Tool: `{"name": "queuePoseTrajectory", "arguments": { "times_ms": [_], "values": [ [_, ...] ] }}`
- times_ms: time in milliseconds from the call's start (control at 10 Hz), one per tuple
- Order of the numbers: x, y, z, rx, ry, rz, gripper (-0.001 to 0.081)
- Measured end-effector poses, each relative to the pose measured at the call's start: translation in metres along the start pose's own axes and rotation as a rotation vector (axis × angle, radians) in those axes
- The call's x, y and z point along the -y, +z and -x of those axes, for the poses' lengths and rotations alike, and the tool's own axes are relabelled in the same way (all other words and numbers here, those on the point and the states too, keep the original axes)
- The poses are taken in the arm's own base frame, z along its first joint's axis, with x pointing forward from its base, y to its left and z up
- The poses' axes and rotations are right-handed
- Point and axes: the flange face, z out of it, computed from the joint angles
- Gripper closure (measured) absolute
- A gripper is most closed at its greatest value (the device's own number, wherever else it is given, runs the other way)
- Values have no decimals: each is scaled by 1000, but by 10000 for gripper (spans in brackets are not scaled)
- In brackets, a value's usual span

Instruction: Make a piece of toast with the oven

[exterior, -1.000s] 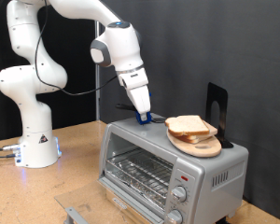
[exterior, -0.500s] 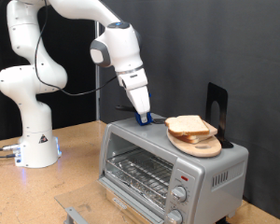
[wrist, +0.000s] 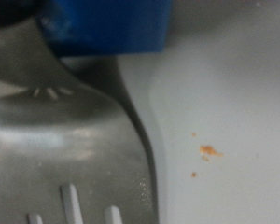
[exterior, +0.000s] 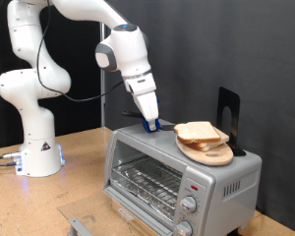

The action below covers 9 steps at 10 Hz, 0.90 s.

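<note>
The silver oven (exterior: 147, 175) stands on the wooden table with its glass door open and the wire rack visible inside. Slices of pale toast (exterior: 199, 131) lie stacked on a round wooden plate (exterior: 214, 154) on the oven's top. My gripper (exterior: 149, 122) points down onto the oven's top, to the exterior view's left of the plate, with its tips at a small blue thing (exterior: 158, 126). The wrist view shows a slotted metal spatula blade (wrist: 65, 140) close up, its blue part (wrist: 107, 23) and the oven's top (wrist: 233, 84). The fingers do not show there.
A black upright stand (exterior: 228, 111) is behind the plate. Two round knobs (exterior: 190, 205) and a red mark (exterior: 194, 186) are on the oven's front. The robot's base (exterior: 34, 147) stands at the exterior view's left. The grey metal piece (exterior: 79, 226) in front is the open oven door's handle.
</note>
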Motion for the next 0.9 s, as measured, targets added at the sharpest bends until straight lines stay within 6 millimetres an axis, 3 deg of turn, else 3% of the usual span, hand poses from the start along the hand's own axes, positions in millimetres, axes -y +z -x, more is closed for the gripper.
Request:
{"name": "queuePoseTrajectory", "arguments": {
  "times_ms": [900],
  "values": [
    [5, 0, -2, -23, -42, -4, 0]
  ]
}}
